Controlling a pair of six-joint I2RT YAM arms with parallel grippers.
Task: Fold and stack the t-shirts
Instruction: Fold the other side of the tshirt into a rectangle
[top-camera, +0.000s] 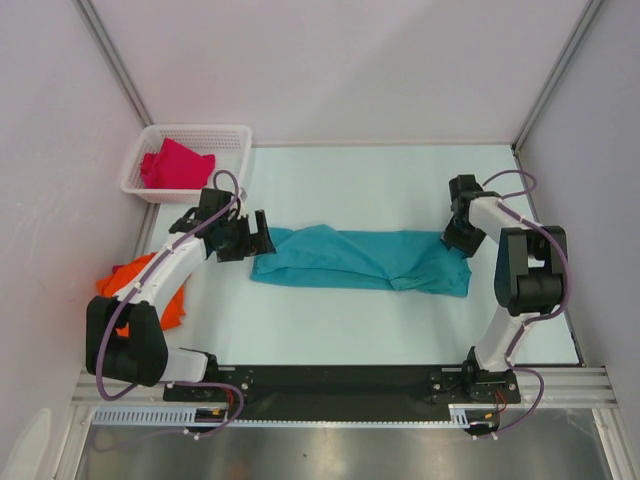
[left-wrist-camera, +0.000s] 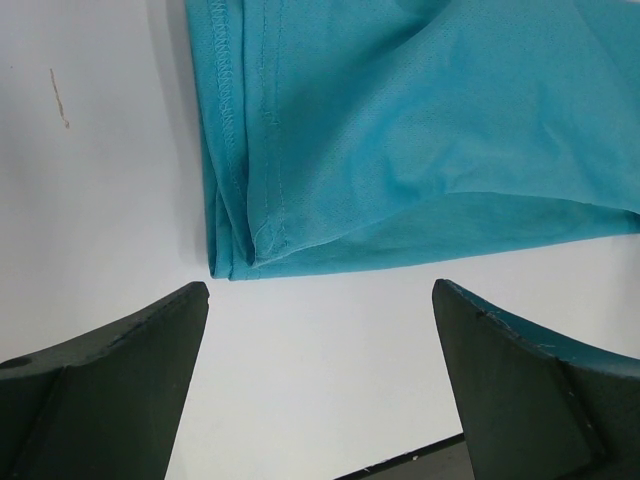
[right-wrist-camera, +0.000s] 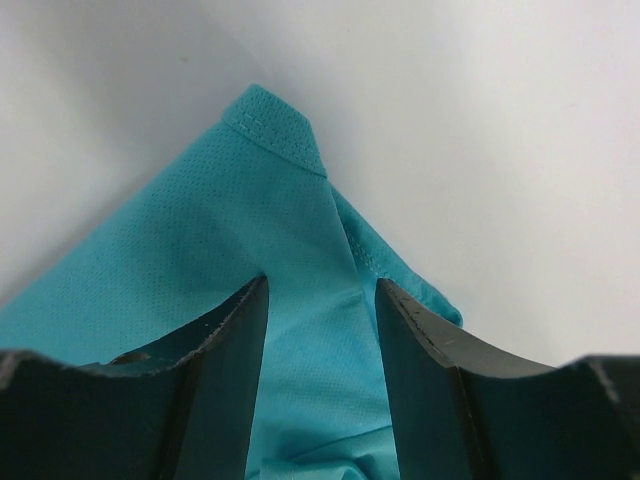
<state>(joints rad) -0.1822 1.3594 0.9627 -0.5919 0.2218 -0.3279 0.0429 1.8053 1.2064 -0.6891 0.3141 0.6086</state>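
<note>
Teal-blue t-shirt (top-camera: 360, 260): one, lying flat on the pale table (top-camera: 380, 180) as a long, wrinkled band folded lengthwise, stretched from side to side between the two grippers. Left gripper (top-camera: 262, 235): just off the teal-blue t-shirt's left end, jaws spread wide and grasping nothing. The left wrist view shows both dark fingers apart over bare table, with the shirt's folded, stitched corner just beyond the tips and not touched. Right gripper (top-camera: 458, 243): at the teal-blue t-shirt's right end, over its far corner. The right wrist view shows the two fingers parted, a strip of teal cloth lying in the gap and the hemmed corner poking out past the tips. The jaws are not clamped together, though whether the pads actually press the fabric cannot be told from this angle. Magenta-red t-shirt (top-camera: 175, 165): one, bunched inside the white lattice basket (top-camera: 200, 130), which stands beyond the teal-blue t-shirt's left end, toward the far left corner. Orange t-shirt (top-camera: 116, 277): one, crumpled on the table to the near left of the teal-blue t-shirt, well apart from it and largely hidden under the left arm (top-camera: 165, 262).
</note>
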